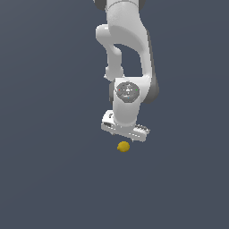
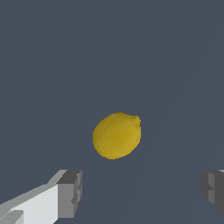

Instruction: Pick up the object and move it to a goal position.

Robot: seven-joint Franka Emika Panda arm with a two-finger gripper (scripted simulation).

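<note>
Looking down, I saw the gripper [image 2: 140, 192] with jaws wide open above the lemon [image 2: 117, 135], which lay ahead of the fingers; closing there could miss it.

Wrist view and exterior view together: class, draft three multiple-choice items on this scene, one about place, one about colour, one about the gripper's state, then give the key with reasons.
1. Where is the lemon relative to the gripper?
A. Clamped between the fingers
B. Ahead of the fingers, untouched
C. Resting on top of the arm

2. What colour is the lemon?
A. Yellow
B. Red
C. Green

3. How do the fingers stand?
A. Pressed together
B. Shut on the lemon
C. Spread wide apart

Key: 1 B, the wrist view shows clear space between the lemon and both fingers. 2 A, it renders yellow in both views. 3 C, a wide gap separates the two fingers.
</note>
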